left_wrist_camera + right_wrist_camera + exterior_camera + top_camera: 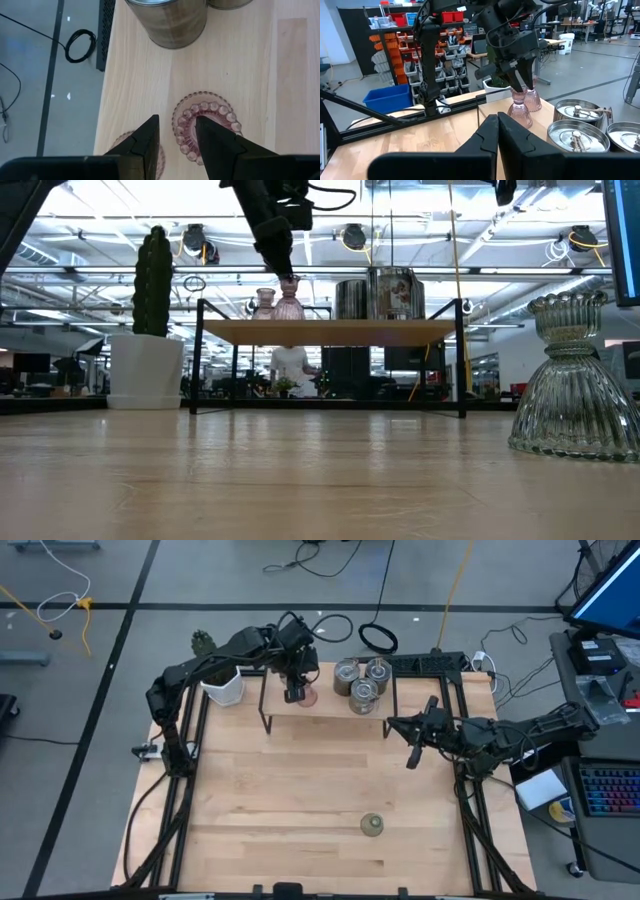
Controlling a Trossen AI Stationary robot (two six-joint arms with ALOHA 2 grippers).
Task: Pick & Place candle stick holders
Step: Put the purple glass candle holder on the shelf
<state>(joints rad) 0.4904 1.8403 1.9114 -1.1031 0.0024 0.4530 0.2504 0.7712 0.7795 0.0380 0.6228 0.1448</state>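
Candle stick holders crowd a raised shelf (300, 715) at the desk's (300, 810) far edge — two pinkish glass ones (520, 112), with the left gripper (294, 692) at one's rim, its fingers (145, 145) part open astride the beaded rim. Three metal cylinders (362, 683) stand close beside. An olive-green holder (372, 826) sits alone on open desk. The right gripper (413, 757) hovers shut, empty. A potted cactus (150, 330) flanks the shelf.
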